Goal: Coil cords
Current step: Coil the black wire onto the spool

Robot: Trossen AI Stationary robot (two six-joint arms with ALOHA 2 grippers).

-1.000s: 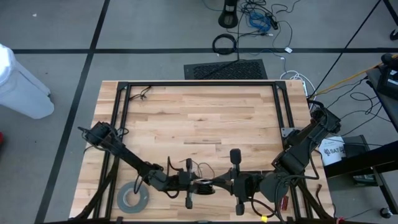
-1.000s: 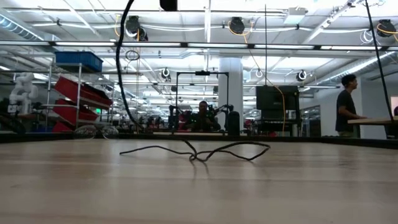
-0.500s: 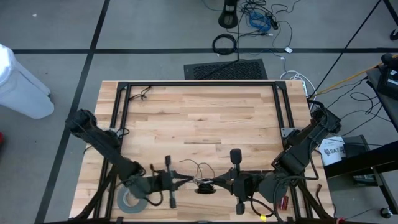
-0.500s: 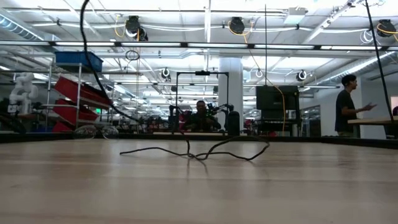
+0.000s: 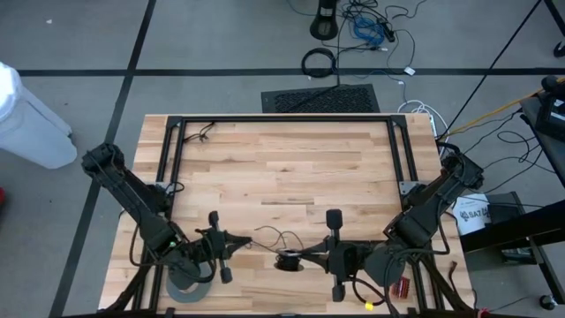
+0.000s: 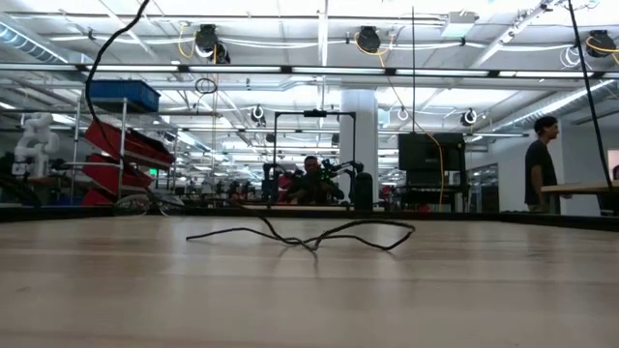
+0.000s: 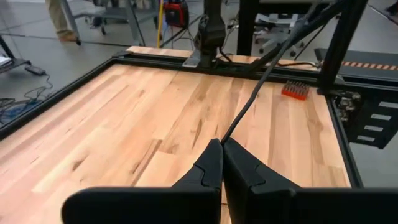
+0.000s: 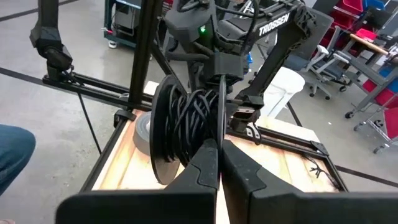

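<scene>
Both jaws are clamped: right jaws on the rim of the small black spool, left jaws on its thin dark wire (image 5: 269,237) farther left.

Left arm reaches in from the near-left corner, low and folded; left gripper (image 5: 237,246) points toward centre, fingers (image 7: 211,163) pressed together. Right arm comes in from the near-right corner, bent at the elbow; right gripper (image 5: 305,260) points left, fingers (image 8: 208,163) closed too.
</scene>
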